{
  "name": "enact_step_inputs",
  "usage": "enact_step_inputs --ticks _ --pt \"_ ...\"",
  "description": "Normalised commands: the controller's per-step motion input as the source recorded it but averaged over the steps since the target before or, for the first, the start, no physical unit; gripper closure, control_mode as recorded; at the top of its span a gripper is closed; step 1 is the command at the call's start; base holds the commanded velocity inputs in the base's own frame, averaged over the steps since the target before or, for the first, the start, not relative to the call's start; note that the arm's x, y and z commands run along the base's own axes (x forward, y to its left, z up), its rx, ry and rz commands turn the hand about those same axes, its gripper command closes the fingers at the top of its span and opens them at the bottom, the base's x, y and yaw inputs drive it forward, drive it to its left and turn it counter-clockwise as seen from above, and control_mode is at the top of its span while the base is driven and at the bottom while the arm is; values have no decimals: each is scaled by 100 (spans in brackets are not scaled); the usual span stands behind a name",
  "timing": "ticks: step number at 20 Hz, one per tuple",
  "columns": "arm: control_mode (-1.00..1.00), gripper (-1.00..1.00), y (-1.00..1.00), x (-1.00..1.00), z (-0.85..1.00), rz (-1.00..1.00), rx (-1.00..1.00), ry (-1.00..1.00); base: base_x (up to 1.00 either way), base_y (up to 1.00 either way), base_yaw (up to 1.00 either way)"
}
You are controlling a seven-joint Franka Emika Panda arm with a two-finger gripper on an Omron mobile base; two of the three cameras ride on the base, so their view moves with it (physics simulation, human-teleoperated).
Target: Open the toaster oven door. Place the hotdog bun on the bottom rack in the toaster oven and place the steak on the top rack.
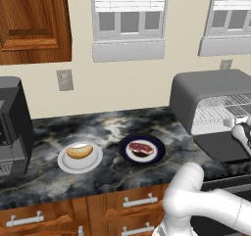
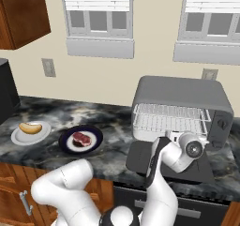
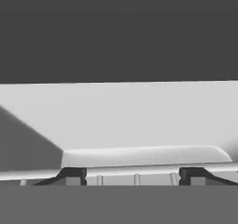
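The grey toaster oven [image 1: 211,88] stands at the counter's right end, and its dark door [image 1: 220,146] lies folded down flat in front. Inside it, the top rack [image 2: 168,111] and the bottom rack [image 2: 164,123] are bare. My gripper [image 3: 132,176] is open at the oven mouth, just above the lowered door. Its tips stand wide apart over a rack's front wire and face the pale interior. On a white plate [image 1: 80,162] to the left lies the hotdog bun [image 1: 79,151]. The steak [image 1: 141,148] rests on a dark blue plate [image 1: 158,151] at mid-counter.
A black boxy appliance [image 1: 12,127] stands at the counter's far left under a wooden wall cabinet [image 1: 32,22]. Drawers with metal handles [image 1: 138,201] run below the counter's front edge. My arm's elbow [image 2: 70,178] bulges in front of the counter.
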Motion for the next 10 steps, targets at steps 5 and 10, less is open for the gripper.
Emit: enact_step_inputs --ticks 5,10 --pt "-100 -100 23 29 14 -3 -11 -4 0 0 0" --pt "-100 -100 40 0 12 -3 -10 -7 0 0 0"
